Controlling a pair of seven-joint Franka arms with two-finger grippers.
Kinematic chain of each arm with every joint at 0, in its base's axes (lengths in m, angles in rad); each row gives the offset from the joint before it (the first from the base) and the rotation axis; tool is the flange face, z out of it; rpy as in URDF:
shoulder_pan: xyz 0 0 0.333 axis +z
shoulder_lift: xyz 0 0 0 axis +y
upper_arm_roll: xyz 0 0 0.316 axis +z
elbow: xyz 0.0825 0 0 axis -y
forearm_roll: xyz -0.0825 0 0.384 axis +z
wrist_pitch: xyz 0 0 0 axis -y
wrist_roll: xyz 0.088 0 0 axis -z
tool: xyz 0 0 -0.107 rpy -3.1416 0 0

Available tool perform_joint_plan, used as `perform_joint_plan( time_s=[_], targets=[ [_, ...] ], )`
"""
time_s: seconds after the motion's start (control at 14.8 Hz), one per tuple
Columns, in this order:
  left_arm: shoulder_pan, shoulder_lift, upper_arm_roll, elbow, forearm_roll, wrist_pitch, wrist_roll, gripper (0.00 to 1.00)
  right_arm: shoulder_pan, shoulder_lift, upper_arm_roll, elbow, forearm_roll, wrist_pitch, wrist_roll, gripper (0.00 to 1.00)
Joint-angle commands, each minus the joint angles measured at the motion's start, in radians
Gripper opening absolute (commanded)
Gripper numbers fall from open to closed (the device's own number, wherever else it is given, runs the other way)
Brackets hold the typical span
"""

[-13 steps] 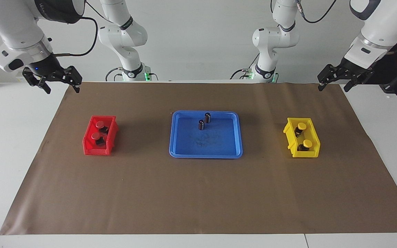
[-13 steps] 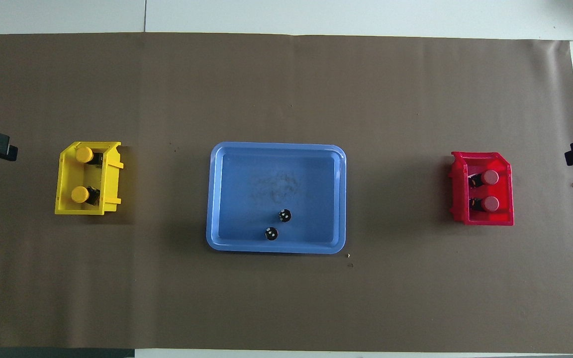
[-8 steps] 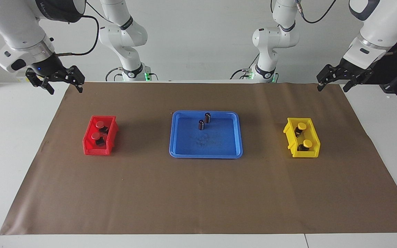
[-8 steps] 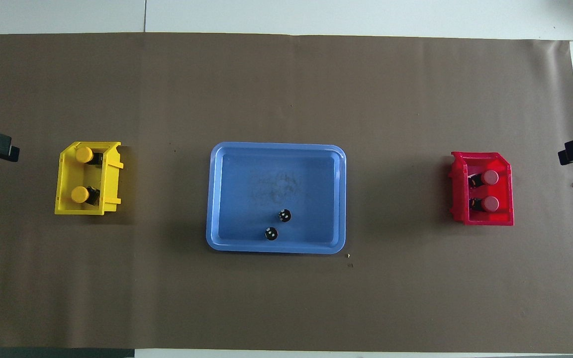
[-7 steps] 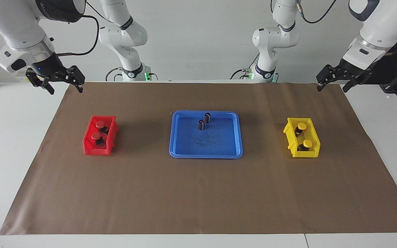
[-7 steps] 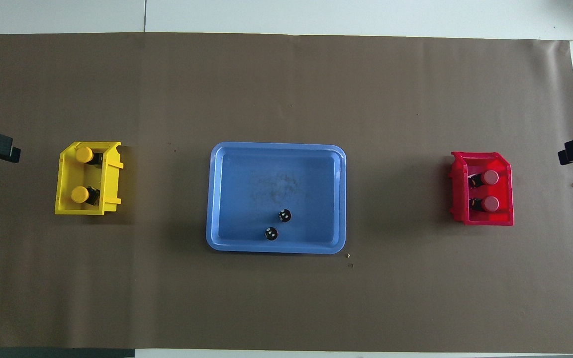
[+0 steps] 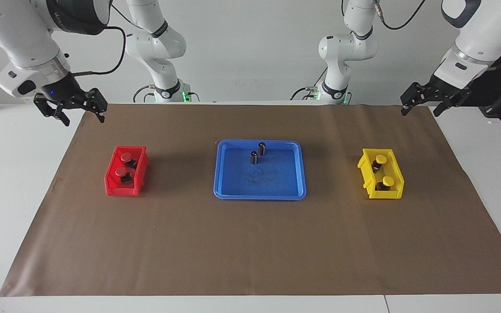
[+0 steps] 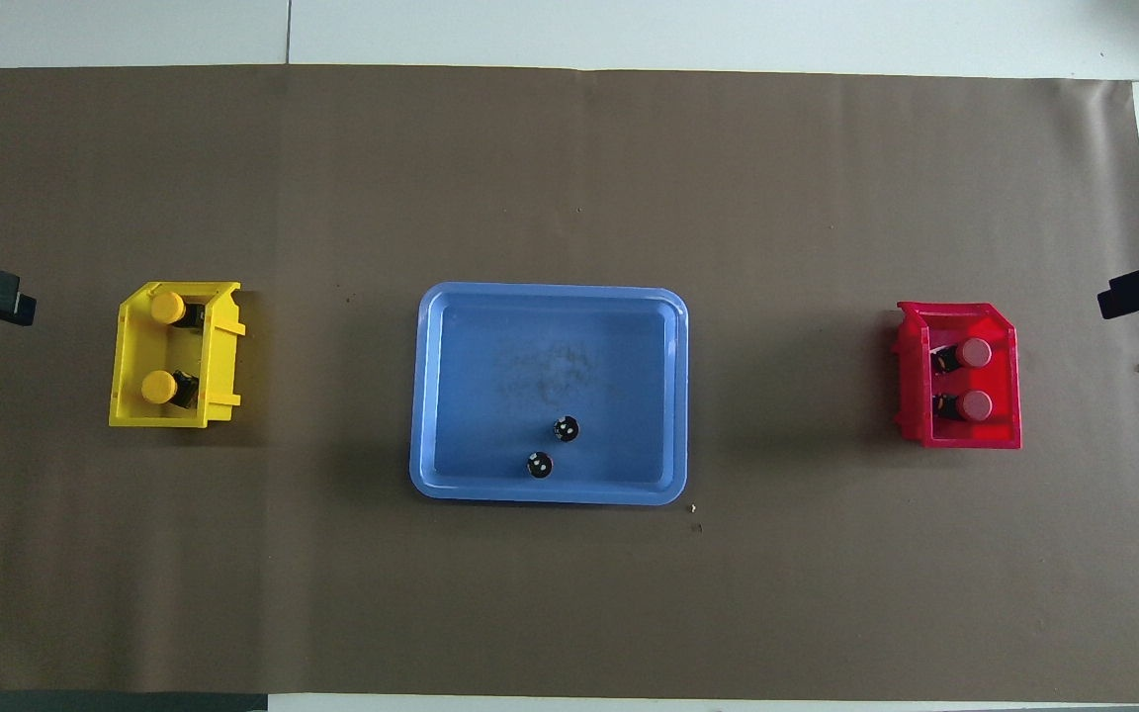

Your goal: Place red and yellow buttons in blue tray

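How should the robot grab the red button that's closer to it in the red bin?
Probably from straight above, pinching the round cap of the red button: it stands upright in the red bin, whose walls block sideways reaches. The right gripper is open and raised, off to the side of that bin.

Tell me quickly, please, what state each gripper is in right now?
Left gripper: open, empty, raised near the yellow bin.
Right gripper: open, empty, raised near the red bin.
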Motion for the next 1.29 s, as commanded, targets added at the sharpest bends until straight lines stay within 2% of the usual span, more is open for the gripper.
perform_joint_plan(
  time_s=[0.0,0.14,0.27,0.68,1.22],
  targets=[
    [0.003,-0.032,0.002,-0.037,-0.002,0.007,0.016,1.00,-0.002,-0.045,0.001,-0.126,0.017,0.115,-0.027,0.76],
    [0.003,-0.032,0.002,-0.037,-0.002,0.007,0.016,1.00,0.001,-0.038,0.002,-0.216,0.019,0.224,-0.027,0.74],
    [0.003,-0.032,0.002,-0.038,-0.002,0.007,0.016,1.00,-0.008,0.005,0.002,-0.273,0.020,0.312,-0.028,0.74],
    [0.003,-0.032,0.002,-0.038,-0.002,0.007,0.016,1.00,-0.014,0.057,0.002,-0.454,0.022,0.583,-0.019,0.69],
    [0.003,-0.032,0.002,-0.038,-0.002,0.007,0.016,1.00,-0.010,0.045,0.001,-0.591,0.051,0.732,0.025,0.68]
  ],
)
